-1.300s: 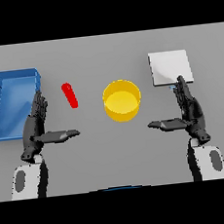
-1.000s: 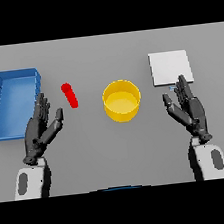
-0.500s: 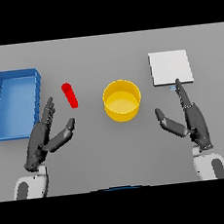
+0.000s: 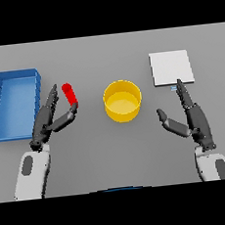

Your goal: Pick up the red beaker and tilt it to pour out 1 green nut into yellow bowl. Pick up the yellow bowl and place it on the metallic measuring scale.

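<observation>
Red and small, the beaker (image 4: 69, 94) stands upright on the grey table (image 4: 103, 56), between the blue tray (image 4: 14, 103) and the yellow bowl (image 4: 122, 100), and the left hand (image 4: 50, 120) is right by it with its fingers loose and spread, the thumb tip reaching in front of the beaker's lower end so that part is hard to see. The bowl sits in the middle, and no nut can be made out. Off to the right, the right hand (image 4: 192, 117) is held up flat with straight fingers, its fingertip just below the scale (image 4: 171, 68), which looks like a plain pale square.
</observation>
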### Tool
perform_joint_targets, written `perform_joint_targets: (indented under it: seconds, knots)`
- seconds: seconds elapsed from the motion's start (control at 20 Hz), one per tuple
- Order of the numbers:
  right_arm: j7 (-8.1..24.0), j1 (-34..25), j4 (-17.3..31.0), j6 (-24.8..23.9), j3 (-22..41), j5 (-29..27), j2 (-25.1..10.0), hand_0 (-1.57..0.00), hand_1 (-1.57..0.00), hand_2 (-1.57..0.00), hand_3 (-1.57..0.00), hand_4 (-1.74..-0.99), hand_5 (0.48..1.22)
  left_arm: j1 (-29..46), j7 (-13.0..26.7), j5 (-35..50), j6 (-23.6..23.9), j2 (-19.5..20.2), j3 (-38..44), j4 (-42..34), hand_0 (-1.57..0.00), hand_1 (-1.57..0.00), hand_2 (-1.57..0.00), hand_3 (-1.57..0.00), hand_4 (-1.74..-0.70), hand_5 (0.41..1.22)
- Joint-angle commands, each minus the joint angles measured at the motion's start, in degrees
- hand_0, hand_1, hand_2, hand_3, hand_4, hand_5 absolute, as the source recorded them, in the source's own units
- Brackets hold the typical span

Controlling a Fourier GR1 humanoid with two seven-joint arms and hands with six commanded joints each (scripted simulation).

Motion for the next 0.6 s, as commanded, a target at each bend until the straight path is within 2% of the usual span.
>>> perform_joint_targets:
  seconds: [0.0,0.1,0.15,0.3,0.35,0.55]
  knots:
    - [-0.6,-0.1,0.0,0.2,0.2,0.0,0.0,0.0,0.0,0.0,0.0,-1.229,0.626,-1.2,-1.3,0.0,-0.1,0.0,0.3,1.7,0.0,0.0,0.0,0.0,-1.18,0.636]
    - [0.3,-0.8,0.7,-0.2,-0.1,0.4,-0.2,0.0,0.0,0.0,0.0,-1.222,0.626,-3.8,-2.7,-0.4,0.0,-0.5,0.4,4.8,0.0,0.0,0.0,0.0,-1.19,0.641]
    - [-0.5,-0.1,0.3,-0.2,-0.1,0.5,-0.3,0.0,0.0,0.0,0.0,-1.218,0.626,-5.4,-2.8,-0.2,-0.1,-0.6,0.7,6.1,0.0,0.0,0.0,0.0,-1.2,0.646]
    - [0.1,-0.7,0.5,0.2,-0.3,-0.4,0.0,0.0,0.0,0.0,0.0,-1.227,0.63,-9.6,-2.3,-2.1,1.4,-0.6,0.9,10.6,0.0,0.0,0.0,0.0,-1.2,0.657]
    - [-1.0,0.6,-0.3,0.3,-0.1,-0.2,-0.1,0.0,0.0,0.0,0.0,-1.226,0.631,-10.1,-2.9,-2.1,1.5,-0.4,1.2,11.9,0.0,0.0,0.0,0.0,-1.2,0.661]
    - [0.4,0.6,-1.4,0.4,-0.4,-0.8,-0.4,0.0,0.0,0.0,0.0,-1.238,0.638,-13.2,-3.8,-2.5,2.1,-0.6,2.0,16.2,0.0,0.0,0.0,0.0,-1.2,0.671]
